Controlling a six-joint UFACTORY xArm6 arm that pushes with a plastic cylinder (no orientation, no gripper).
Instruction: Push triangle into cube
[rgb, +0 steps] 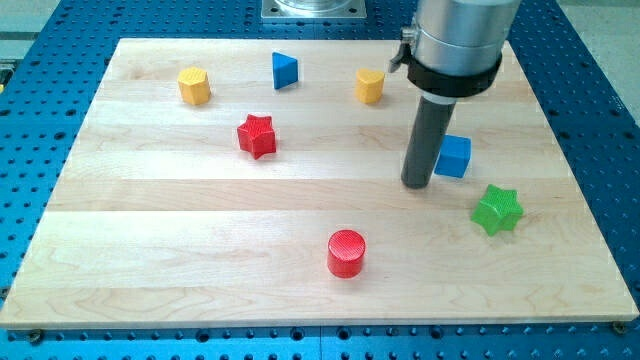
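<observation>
Nearest the camera, a red plastic cylinder (346, 252) sits at lower centre on the pale wooden desk (180, 250). My tip (417, 185) rests just left of the blue plastic cube (453, 156), right of centre; there is no end effector to open or close, only the rod. The blue plastic triangle (284, 70) lies well apart at upper centre-left, so the push looks not yet begun. Open board lies between them; a yellow block (370, 85) sits near that path.
</observation>
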